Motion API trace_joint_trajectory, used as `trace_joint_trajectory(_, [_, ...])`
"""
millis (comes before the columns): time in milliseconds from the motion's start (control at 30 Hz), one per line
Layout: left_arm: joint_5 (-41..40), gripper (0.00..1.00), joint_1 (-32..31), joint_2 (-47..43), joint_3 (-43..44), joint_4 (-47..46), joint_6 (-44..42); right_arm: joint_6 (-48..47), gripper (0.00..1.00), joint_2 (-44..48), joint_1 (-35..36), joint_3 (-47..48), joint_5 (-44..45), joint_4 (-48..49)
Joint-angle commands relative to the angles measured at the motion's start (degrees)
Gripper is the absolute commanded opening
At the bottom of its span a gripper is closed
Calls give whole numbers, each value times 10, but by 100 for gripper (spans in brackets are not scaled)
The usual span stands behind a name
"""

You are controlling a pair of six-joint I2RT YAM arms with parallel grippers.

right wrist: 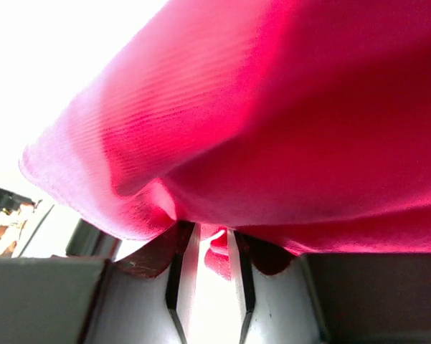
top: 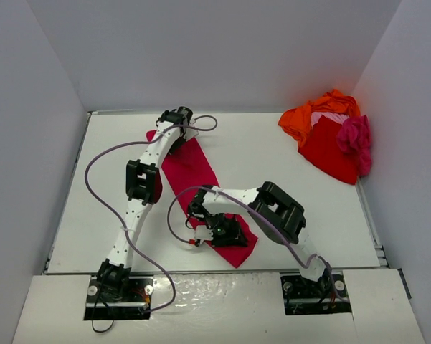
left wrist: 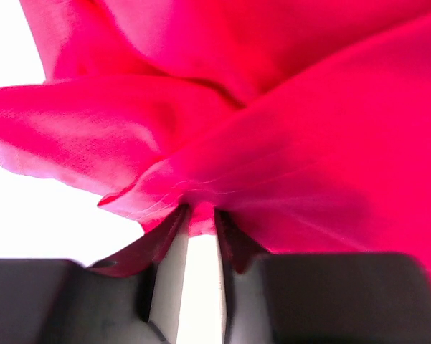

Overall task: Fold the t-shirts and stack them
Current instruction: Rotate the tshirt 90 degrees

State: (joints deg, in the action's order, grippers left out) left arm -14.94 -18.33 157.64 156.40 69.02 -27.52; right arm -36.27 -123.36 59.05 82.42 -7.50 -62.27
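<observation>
Crimson t-shirt (top: 193, 168): one, drawn out as a long diagonal band on the table (top: 287, 186), from far left to near centre. Left gripper (left wrist: 201, 223) was clamped on a fold at the far end; right gripper (right wrist: 214, 240) was clamped on the near edge. Cloth filled both wrist views, cutting off the garment's outline; the arms hid parts of the band from above. Far-right corner heap, well apart: orange t-shirt (top: 300, 120), red t-shirt (top: 330, 154), magenta t-shirt (top: 355, 143), pale pink t-shirt (top: 328, 117), the last mostly buried.

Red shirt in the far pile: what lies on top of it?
A crumpled magenta shirt lies on the right edge of the red shirt. Whatever is beneath the red shirt is covered.
</observation>
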Motion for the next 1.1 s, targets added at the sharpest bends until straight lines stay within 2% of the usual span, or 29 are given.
trace_joint_trajectory(0, [32, 20, -3, 2, 43, -36, 30, -3, 20, 0, 21, 28, -54, 49])
trace_joint_trajectory(67, [37, 21, -3, -8, 47, -41, 36, 13, 22, 21, 16, 23, -5, 59])
trace_joint_trajectory(133, [42, 21, -2, -31, 56, -46, 45, 42, 32, 59, 1, 22, 54, 69])
trace_joint_trajectory(167, [42, 21, -1, -34, 58, -48, 47, 46, 34, 75, -2, 23, 62, 71])
trace_joint_trajectory(267, [58, 22, -2, -89, 50, -57, 66, 64, 29, 143, -18, 28, 121, 58])
trace_joint_trajectory(367, [64, 22, -3, -168, -13, -87, 60, 63, 35, 205, -44, 39, 181, 57])
trace_joint_trajectory(433, [58, 22, -1, -218, -63, -107, 52, 60, 36, 224, -79, 49, 187, 62])
trace_joint_trajectory(533, [57, 22, 11, -249, -107, -100, 50, 57, 36, 246, -125, 63, 225, 84])
trace_joint_trajectory(667, [72, 21, 28, -278, -174, -105, 55, 23, 35, 266, -128, 68, 172, 135])
trace_joint_trajectory(767, [67, 20, 33, -282, -211, -105, 49, 21, 26, 227, -121, 101, 136, 149])
trace_joint_trajectory(900, [62, 12, 45, -286, -218, -105, 60, 7, 1, 161, -121, 144, 137, 161])
trace_joint_trajectory(967, [69, 1, 60, -305, -213, -106, 78, -2, 0, 125, -123, 182, 141, 168])
trace_joint_trajectory(1067, [81, 0, 84, -338, -221, -115, 102, -6, 0, 77, -125, 239, 152, 170])
